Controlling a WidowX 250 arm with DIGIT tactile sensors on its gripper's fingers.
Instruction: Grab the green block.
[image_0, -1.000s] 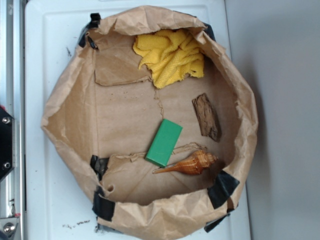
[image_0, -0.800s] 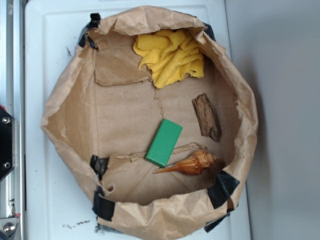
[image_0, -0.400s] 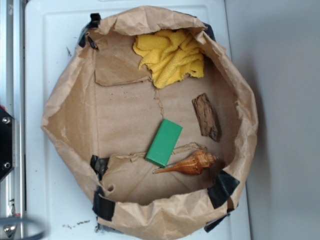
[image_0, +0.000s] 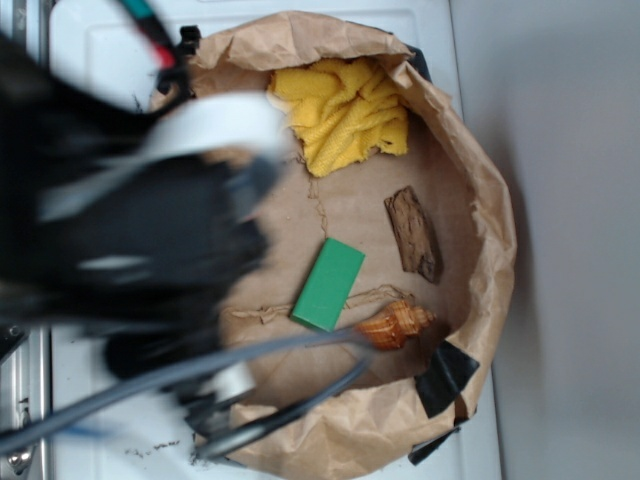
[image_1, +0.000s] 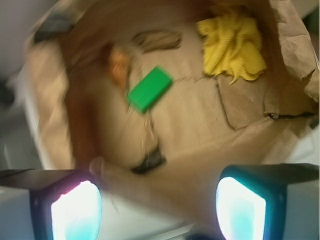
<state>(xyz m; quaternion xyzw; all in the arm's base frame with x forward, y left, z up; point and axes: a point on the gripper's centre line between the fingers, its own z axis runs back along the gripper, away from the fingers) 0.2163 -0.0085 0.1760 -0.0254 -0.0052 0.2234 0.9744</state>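
While the gripper (image_1: 159, 207) hangs with its jaws spread and empty, the flat bright-green rectangular block (image_0: 328, 284) lies untouched. It rests on the floor of the brown paper-lined basin (image_0: 490, 230), well apart from the fingertips, leaving room to descend.

Arm (image_0: 140, 240) newly overhead (motion-blurred)

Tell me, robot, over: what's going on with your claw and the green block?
Gripper open, empty, above the paper bag's edge. Green block flat on the bag floor, untouched. Shell beside it, nothing on top.
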